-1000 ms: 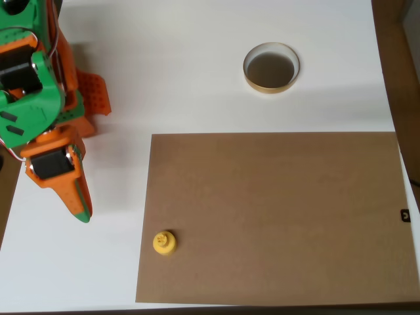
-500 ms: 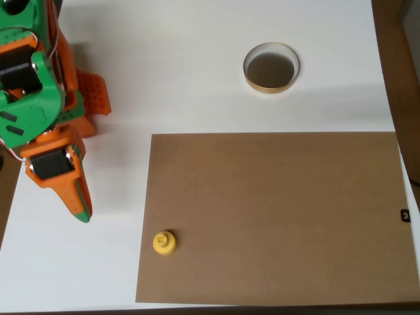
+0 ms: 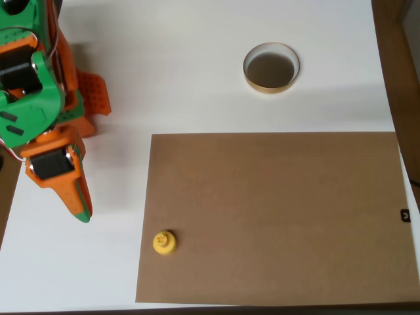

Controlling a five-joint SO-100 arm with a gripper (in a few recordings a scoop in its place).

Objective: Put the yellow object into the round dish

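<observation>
In the overhead view the yellow object (image 3: 164,242), a small round piece with a knob on top, stands on the lower left corner of a brown board. The round dish (image 3: 271,67), gold-rimmed with a dark inside, sits on the white table at the upper middle and holds nothing. My orange and green gripper (image 3: 82,211) hangs at the left edge, its fingers pressed together in a point, shut with nothing in it. It is to the left of the yellow object and far from the dish.
A brown board (image 3: 275,216) covers the lower right of the white table (image 3: 184,72). The arm's orange and green body (image 3: 33,85) fills the upper left corner. A dark strip borders the table on the right.
</observation>
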